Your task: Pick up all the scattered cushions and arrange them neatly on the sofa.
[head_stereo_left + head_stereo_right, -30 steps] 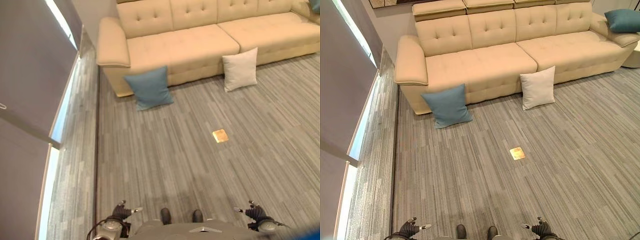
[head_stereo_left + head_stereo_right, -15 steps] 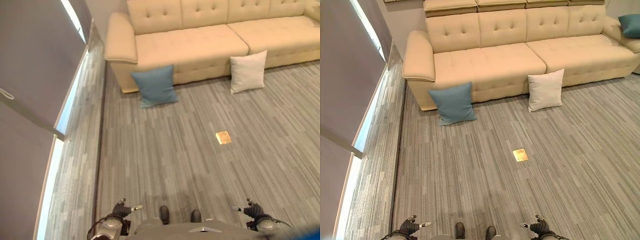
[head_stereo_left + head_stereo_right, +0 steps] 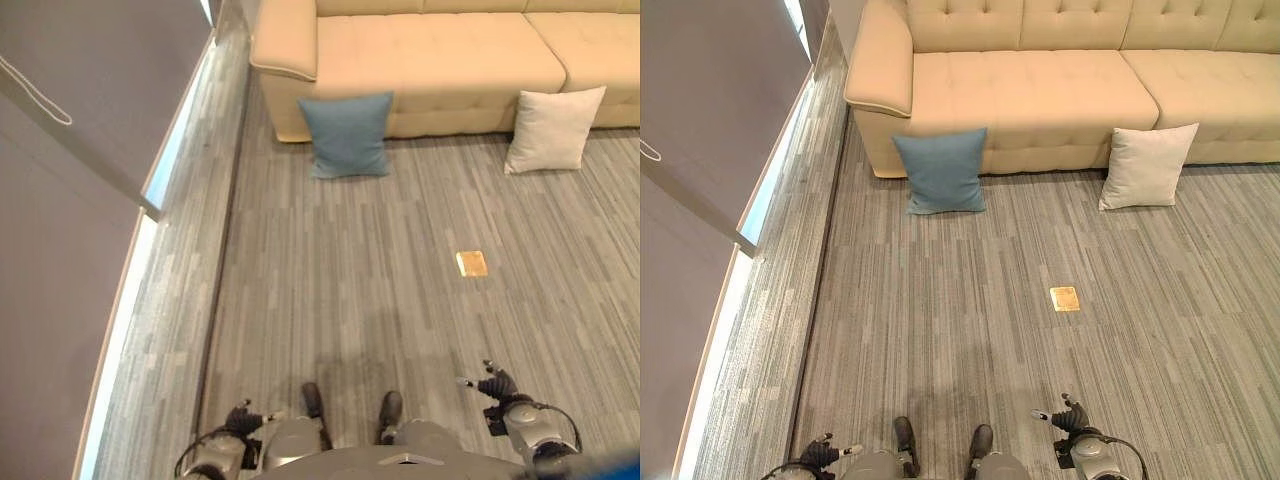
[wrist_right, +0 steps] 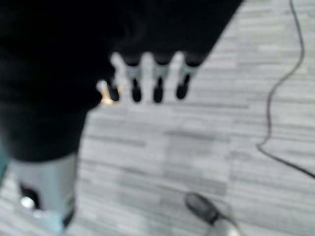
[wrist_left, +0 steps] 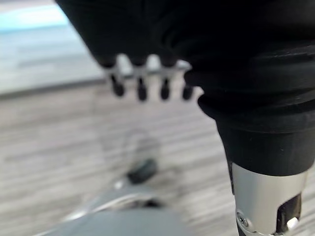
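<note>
Beige sofa in smooth, matt tufted upholstery, blue cushion in matt woven cloth leaning on the sofa's front, white cushion in plain matt cloth beside it, grey floor in streaked matt planks, small glossy brass-looking floor plate before the sofa

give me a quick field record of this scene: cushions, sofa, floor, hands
blue cushion: upright on the floor, leaning against the sofa front near its left armrest
white cushion: upright on the floor, leaning against the sofa front, further right
sofa: beige, seat bare in view
floor: grey planks, small brass floor plate set in it
left robot hand: low at the robot's side, fingers straight, empty
right robot hand: low at the robot's side, fingers straight, empty
</note>
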Available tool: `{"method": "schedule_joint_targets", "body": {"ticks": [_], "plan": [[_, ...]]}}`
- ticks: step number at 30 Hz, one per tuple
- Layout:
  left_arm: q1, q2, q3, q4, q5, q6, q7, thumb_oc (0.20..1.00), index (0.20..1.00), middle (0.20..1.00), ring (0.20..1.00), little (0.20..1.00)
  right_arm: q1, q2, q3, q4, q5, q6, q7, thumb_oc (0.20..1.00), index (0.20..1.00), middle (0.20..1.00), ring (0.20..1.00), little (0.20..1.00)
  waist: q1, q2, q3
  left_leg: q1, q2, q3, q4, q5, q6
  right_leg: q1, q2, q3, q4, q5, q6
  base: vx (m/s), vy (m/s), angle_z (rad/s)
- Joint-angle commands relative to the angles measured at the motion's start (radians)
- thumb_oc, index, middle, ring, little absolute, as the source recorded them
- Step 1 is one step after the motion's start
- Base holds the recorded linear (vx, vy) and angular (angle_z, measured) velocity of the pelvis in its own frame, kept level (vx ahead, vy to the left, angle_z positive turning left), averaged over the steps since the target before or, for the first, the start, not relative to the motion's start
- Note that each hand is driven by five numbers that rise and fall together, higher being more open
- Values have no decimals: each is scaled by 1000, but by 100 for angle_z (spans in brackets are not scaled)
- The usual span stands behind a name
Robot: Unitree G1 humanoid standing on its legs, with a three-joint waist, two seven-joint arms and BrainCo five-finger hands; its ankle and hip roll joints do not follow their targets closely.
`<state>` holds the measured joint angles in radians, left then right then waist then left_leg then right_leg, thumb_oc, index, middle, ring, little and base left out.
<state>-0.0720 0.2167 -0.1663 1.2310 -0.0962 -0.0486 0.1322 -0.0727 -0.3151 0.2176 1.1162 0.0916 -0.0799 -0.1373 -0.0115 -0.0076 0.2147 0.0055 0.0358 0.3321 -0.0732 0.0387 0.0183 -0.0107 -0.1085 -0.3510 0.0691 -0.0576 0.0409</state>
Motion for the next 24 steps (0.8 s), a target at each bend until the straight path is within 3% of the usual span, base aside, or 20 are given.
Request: {"method": "schedule_joint_targets", "body": {"ticks": [1, 4, 6, 9, 13, 15, 17, 18, 19, 20, 22, 24], "plan": [[-14, 23, -3, -7, 17, -9, 21, 1000, 1000, 1000, 1000, 1000, -19, -8, 42, -27, -34, 6, 1, 1000, 1000, 1000, 1000, 1000, 4, -12, -14, -23, -28, -50, 96, -82, -15, -30, -85, 62, 138, 48, 115, 104, 216, -23], [-30, 34, -11, -22, 18, -10, 22, 1000, 1000, 1000, 1000, 1000, -17, -4, 53, -35, -35, 8, 3, 1000, 1000, 1000, 1000, 1000, -11, 0, 9, 9, -42, -77, 75, -88, 10, -113, -88, 114, 318, 75, 118, 136, 167, 4], [-35, 37, -16, -25, 23, -14, 22, 1000, 1000, 1000, 1000, 1000, -19, -5, 59, -44, -33, 4, 3, 1000, 1000, 1000, 1000, 1000, -25, 10, 12, 45, -48, -96, 46, -93, 9, -157, -47, 159, 336, 57, 103, 214, 68, -4], [-40, 38, -19, -25, 25, -14, 22, 1000, 1000, 1000, 1000, 1000, -27, -8, 65, -49, -31, 5, 5, 1000, 1000, 1000, 1000, 1000, -35, 13, 16, 71, -54, -109, 31, -100, 6, -181, -18, 174, 268, 49, 94, 220, -19, 30], [-40, 42, -12, -8, 30, -15, 23, 1000, 1000, 1000, 1000, 1000, -30, -17, 67, -76, -39, 7, 3, 1000, 1000, 1000, 1000, 1000, -67, -3, 25, 142, -80, -144, 33, -157, -6, -250, 0, 173, 25, 136, 118, 323, -113, -1], [-44, 43, -15, -3, 37, -21, 16, 1000, 1000, 1000, 1000, 1000, -19, -25, 67, -75, -44, 6, 5, 1000, 1000, 1000, 1000, 1000, -82, -8, 20, 170, -86, -170, 40, -189, -11, -248, 11, 206, -16, 143, 123, 331, -143, 21], [-38, 36, -20, 3, 48, -22, 12, 1000, 1000, 1000, 1000, 1000, -6, -29, 67, -74, -48, 4, 11, 1000, 1000, 1000, 1000, 1000, -88, -6, 8, 188, -82, -177, 56, -208, -21, -225, 13, 214, -15, 150, 105, 314, -147, 52], [-35, 31, -21, 8, 48, -23, 11, 1000, 1000, 1000, 1000, 1000, -3, -33, 62, -73, -45, 1, 15, 1000, 1000, 1000, 1000, 1000, -98, 1, 2, 188, -66, -185, 90, -193, -38, -217, 24, 220, 3, 144, 93, 368, -297, 93], [-39, 29, -29, 2, 40, -21, 5, 1000, 1000, 1000, 1000, 1000, 0, -38, 52, -60, -33, -4, 19, 1000, 1000, 1000, 1000, 1000, -104, -2, 4, 122, -25, -165, 263, -104, -94, -173, 30, 211, 3, 126, 63, 299, -353, 80], [-50, 28, -38, -11, 35, -20, 2, 1000, 1000, 1000, 1000, 1000, -3, -42, 50, -56, -23, -7, 15, 1000, 1000, 1000, 1000, 1000, -99, -13, 17, 45, 1, -156, 406, -46, -116, -141, 28, 205, -2, 113, 43, 238, -379, 61], [-66, 29, -44, -23, 15, -17, 2, 1000, 1000, 1000, 1000, 1000, -7, -43, 51, -47, -5, -6, 15, 1000, 1000, 1000, 1000, 1000, -89, -41, 27, -37, 38, -126, 560, 9, -126, -98, 31, 196, -16, 84, 5, 139, -255, 45], [-75, 30, -45, -28, -1, -17, 2, 1000, 1000, 1000, 1000, 1000, -3, -41, 52, -30, 8, -1, 19, 1000, 1000, 1000, 1000, 1000, -76, -54, 32, -99, 66, -91, 588, 1, -112, -51, 33, 183, -33, 55, -9, 239, -200, 12]]}}
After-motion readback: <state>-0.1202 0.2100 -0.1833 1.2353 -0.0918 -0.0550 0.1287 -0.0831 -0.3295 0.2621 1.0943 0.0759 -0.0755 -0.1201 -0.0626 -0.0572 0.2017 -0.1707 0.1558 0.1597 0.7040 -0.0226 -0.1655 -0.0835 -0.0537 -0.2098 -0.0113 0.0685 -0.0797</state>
